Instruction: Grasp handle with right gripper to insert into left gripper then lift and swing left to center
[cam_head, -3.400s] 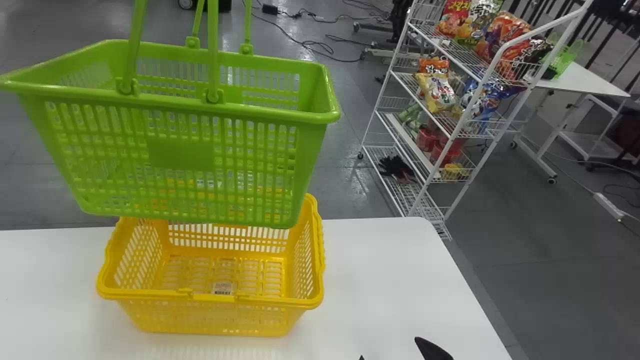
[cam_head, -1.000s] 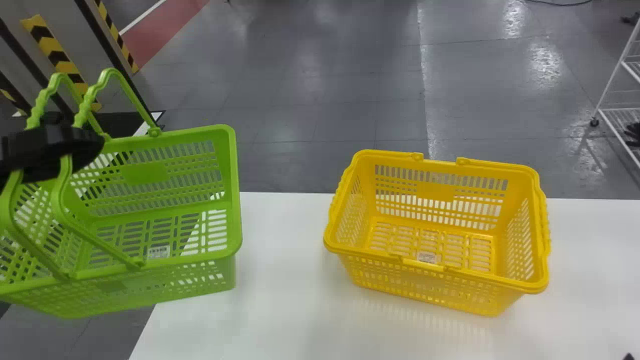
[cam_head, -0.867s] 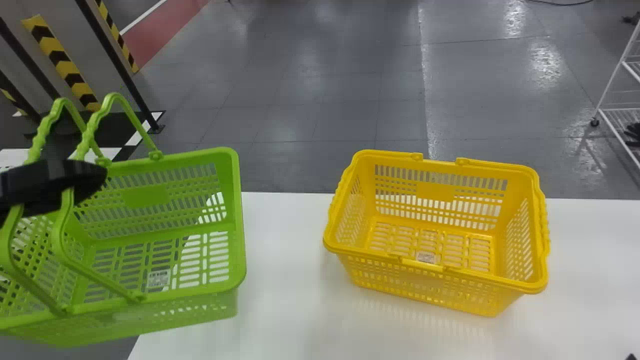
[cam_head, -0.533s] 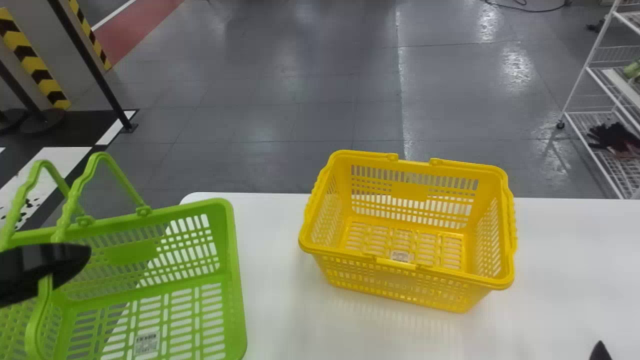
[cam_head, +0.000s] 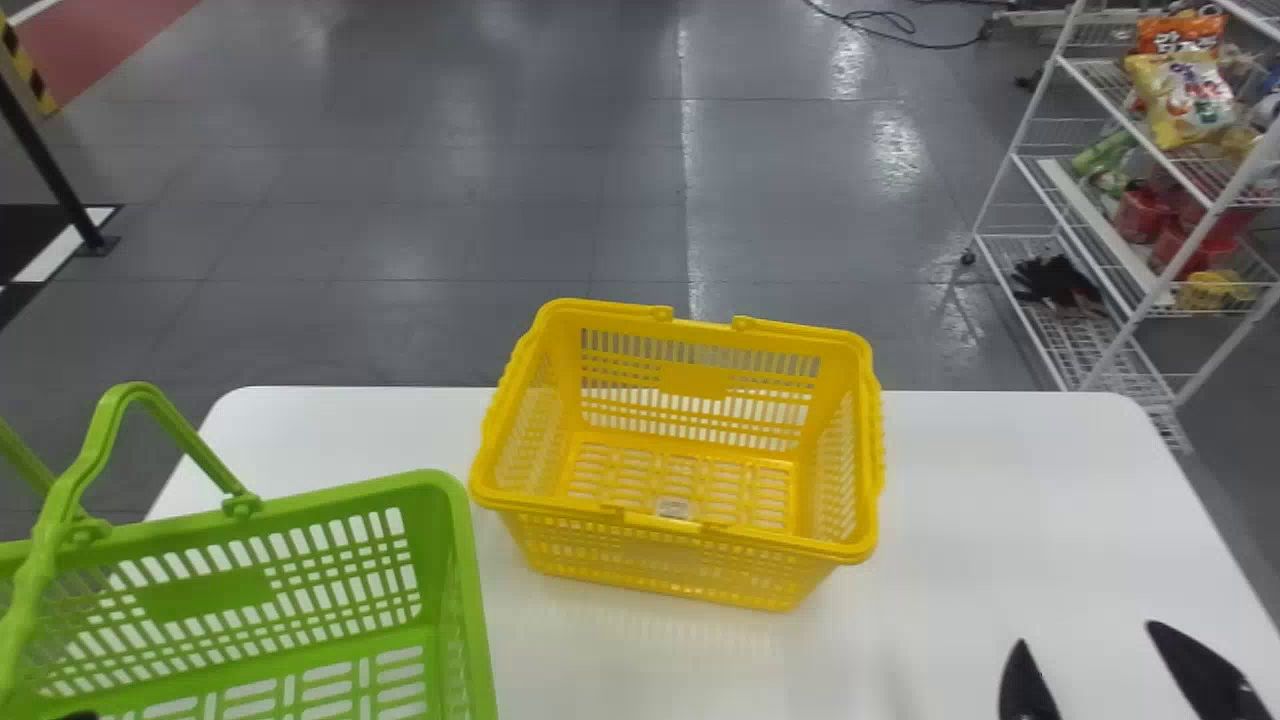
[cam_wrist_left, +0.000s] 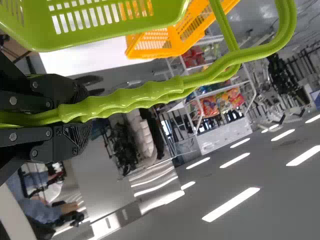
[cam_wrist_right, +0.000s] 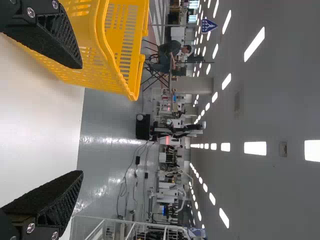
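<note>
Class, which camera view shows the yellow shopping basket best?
The head view: the yellow shopping basket appears whole, inside and rim. The left wrist view shows part beyond the green basket; the right wrist view, part behind one jaw.

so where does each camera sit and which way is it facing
Head view: on the head, facing forward and down at the yellow basket, white table and green basket; right gripper shows, jaws open.
Left wrist view: on the left wrist, facing along the left gripper, jaws shut on the green handles, into the room.
Right wrist view: on the right wrist, facing out between its open jaws past the yellow basket into the room.
Shared: yellow basket in all three; green basket in head and left wrist views.
</note>
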